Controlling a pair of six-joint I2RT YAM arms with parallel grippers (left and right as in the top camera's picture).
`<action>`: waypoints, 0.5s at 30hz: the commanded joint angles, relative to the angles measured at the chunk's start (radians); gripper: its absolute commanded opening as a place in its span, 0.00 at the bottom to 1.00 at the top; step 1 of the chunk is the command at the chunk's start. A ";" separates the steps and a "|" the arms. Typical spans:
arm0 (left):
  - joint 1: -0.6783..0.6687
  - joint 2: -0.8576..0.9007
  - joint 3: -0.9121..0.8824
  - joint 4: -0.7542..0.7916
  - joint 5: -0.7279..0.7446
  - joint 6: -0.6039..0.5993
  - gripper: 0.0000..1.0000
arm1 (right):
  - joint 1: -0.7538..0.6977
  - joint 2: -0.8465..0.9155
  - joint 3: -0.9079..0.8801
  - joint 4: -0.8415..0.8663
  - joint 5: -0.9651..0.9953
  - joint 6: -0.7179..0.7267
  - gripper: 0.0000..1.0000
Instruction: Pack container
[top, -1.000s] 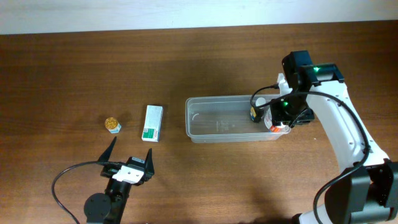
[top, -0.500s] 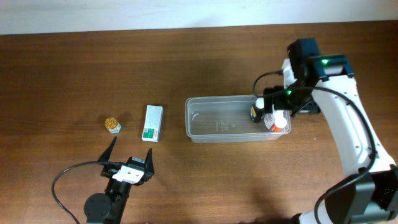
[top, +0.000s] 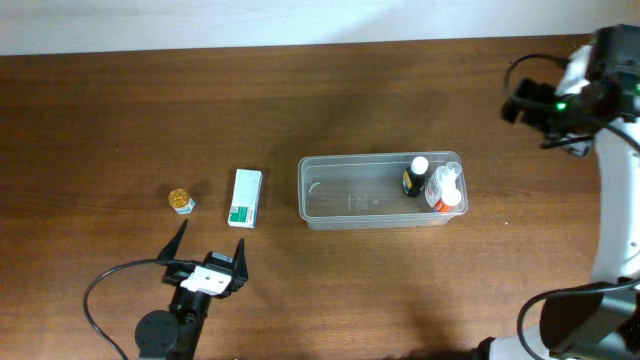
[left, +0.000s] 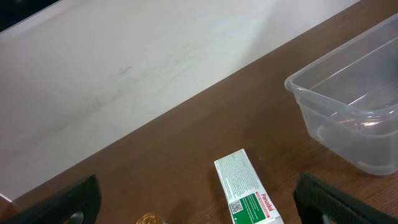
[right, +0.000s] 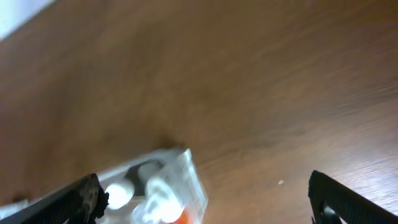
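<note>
The clear container (top: 340, 196) sits right of the table's centre. A dark bottle with a white cap (top: 415, 178) and a white bottle with an orange band (top: 446, 190) lie in its right end. My right gripper (top: 540, 115) is open and empty, up and away to the back right of the container; its wrist view shows the container's corner (right: 188, 169) and both bottles, blurred, at lower left. My left gripper (top: 210, 240) stands open and empty near the front edge. Ahead of it lie a white-and-green box (left: 249, 190) and the container's left end (left: 348, 106).
A small gold-topped item (top: 181, 201) sits left of the box (top: 245, 197), and its top shows at the bottom of the left wrist view (left: 151, 219). A black cable loops out to the left of the left arm. A pale wall borders the table's far edge (left: 124, 68).
My right gripper opened and left the white bottle in the container's right end. It then pulled up and away to the back right. The left arm has not moved.
</note>
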 joint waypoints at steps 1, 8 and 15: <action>0.006 -0.008 -0.002 -0.005 0.014 0.006 0.99 | -0.049 0.005 0.001 0.004 0.034 0.010 0.98; 0.006 -0.008 -0.002 -0.005 0.014 0.005 0.99 | -0.079 0.005 -0.005 -0.048 0.175 0.009 0.98; 0.006 -0.008 -0.002 -0.005 0.014 0.006 0.99 | -0.079 0.005 -0.031 -0.047 0.225 0.009 0.98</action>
